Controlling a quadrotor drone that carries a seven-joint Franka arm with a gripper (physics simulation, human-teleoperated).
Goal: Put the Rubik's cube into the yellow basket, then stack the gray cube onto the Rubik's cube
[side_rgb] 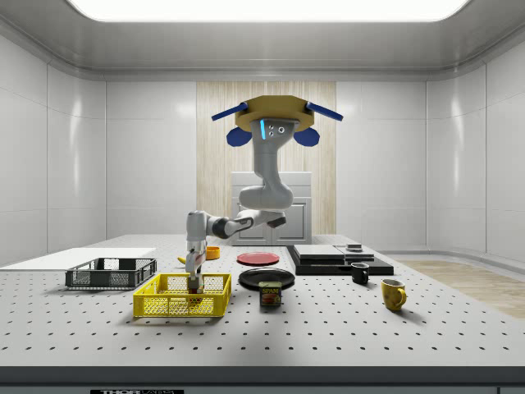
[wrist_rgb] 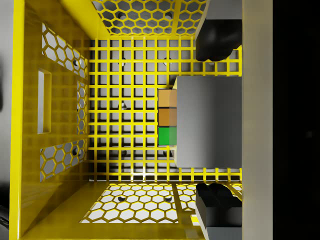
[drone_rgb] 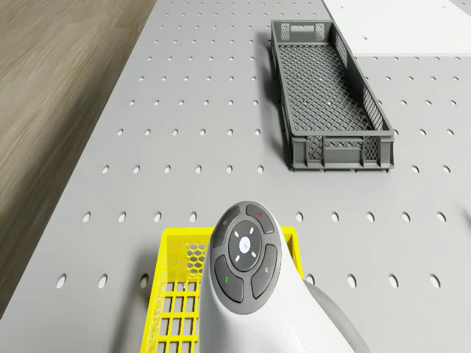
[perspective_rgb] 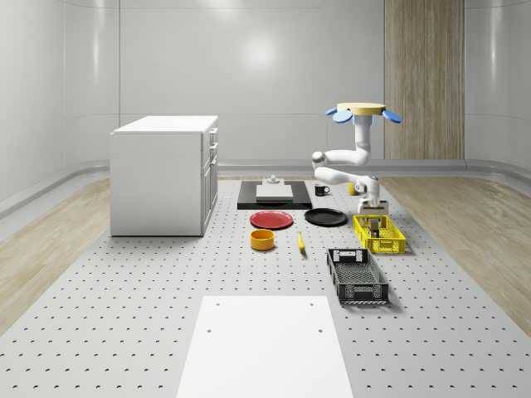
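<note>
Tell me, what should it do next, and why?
Probably lift the open hand up and away: the gray cube already sits over the Rubik's cube inside the yellow basket, with the drone hovering above.

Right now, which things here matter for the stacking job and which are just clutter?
Job:
yellow basket
Rubik's cube in it
gray cube above it, between the hand fingers

Clutter:
gray basket
red plate
black plate
orange bowl
Spam can
mugs

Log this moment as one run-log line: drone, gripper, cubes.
drone: hovers above table beside yellow basket | gripper: inside basket, around gray cube | gray cube: over Rubik's cube | Rubik's cube: in basket
</note>
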